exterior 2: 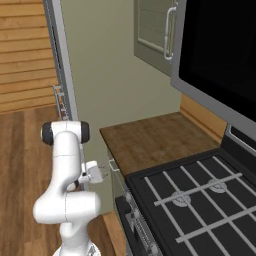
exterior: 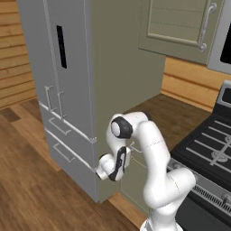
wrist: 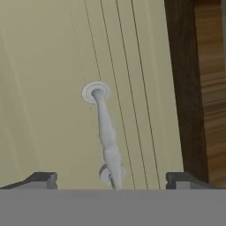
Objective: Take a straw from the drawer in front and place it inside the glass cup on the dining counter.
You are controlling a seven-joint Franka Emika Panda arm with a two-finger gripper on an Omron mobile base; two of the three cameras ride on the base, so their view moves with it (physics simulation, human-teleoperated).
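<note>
Between my fingertips (wrist: 110,178), which stand spread wide with nothing pinched, the silver handle (wrist: 106,132) of the drawer (wrist: 53,88) runs away from me, its near end just past my tips and touching neither one. It looks to me a stiff, smooth metal bar, probably slippery, so I would close across its middle, between the two mounts, and pull straight so the shallow drawer slides without twisting. Beyond the drawer front, to one side of my fingers, lies the dark wood edge of the counter (wrist: 212,88).
</note>
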